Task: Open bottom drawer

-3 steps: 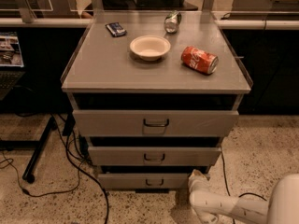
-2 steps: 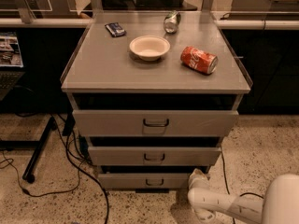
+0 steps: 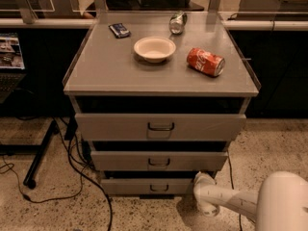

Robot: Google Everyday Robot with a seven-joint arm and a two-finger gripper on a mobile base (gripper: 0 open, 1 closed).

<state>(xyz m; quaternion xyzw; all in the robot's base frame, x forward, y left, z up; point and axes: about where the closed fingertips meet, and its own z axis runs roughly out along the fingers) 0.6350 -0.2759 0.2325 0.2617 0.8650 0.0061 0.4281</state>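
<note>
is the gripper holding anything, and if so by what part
Cannot be told. The gripper sits low by the right end of the bottom drawer, clear of its loop handle, and no grasp on anything shows.

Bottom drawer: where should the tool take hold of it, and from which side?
Grip the small dark loop handle centred on the front panel of the bottom drawer, coming straight from the front: it is the only part proud of the flat panel. The tool sits low at the drawer's right corner, right of the handle.
</note>
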